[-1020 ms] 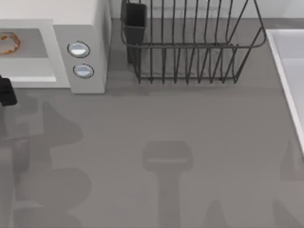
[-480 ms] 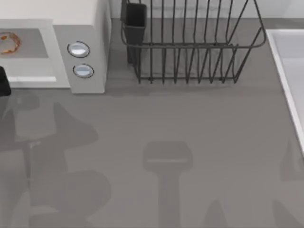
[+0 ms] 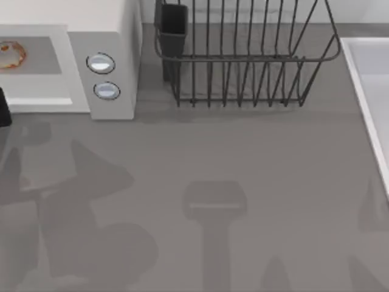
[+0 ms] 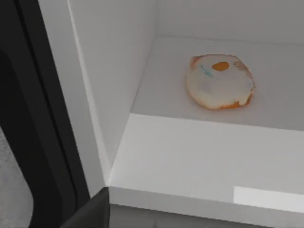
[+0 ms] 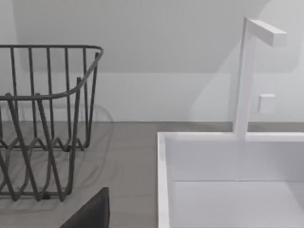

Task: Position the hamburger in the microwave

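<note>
1. The hamburger [image 3: 11, 55] is seen lying flat on the grey floor of the microwave [image 3: 115, 36] cavity, at the far left of the table in the top view; from the left wrist view the hamburger [image 4: 220, 81] rests on the inner floor, behind the pale front ledge and near, but apart from, a side wall of the microwave [image 4: 111, 71]

2. The left gripper [image 3: 3, 109] is glimpsed as a dark shape at the top view's left edge, just in front of the cavity opening. The hamburger lies beyond it, deeper into the cavity. Whether its fingers are parted cannot be told, but nothing is seen held, since the hamburger sits free on the floor

3. The left arm is clearly the nearer one; the right arm is parked off towards the white sink [image 5: 228, 180] beside the black wire dish rack [image 5: 42, 118]

4. The hamburger is round, so no long axis or pointing direction can be given; its flat face is turned upward

5. The placing is judged done; any coming move should be taken straight out of the opening, away from the hamburger
</note>
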You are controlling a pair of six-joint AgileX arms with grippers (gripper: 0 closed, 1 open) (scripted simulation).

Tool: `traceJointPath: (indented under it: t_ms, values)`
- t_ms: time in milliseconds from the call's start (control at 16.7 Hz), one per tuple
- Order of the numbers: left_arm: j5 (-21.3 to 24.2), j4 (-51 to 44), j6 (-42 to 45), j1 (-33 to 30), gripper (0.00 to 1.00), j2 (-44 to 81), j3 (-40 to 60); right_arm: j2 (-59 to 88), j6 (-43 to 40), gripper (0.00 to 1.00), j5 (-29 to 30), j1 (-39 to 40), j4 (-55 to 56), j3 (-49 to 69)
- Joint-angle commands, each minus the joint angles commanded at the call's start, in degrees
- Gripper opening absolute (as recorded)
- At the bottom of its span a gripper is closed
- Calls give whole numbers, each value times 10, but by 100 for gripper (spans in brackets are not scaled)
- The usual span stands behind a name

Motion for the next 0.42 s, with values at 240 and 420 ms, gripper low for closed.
traceJointPath:
  t_ms: [240, 420]
  values:
    - [0, -36, 0, 0, 100, -20, -2, 0, 0, 100, 0, 0, 0, 0]
    - [0, -42, -1, 0, 100, -24, -2, 0, 0, 100, 0, 0, 0, 0]
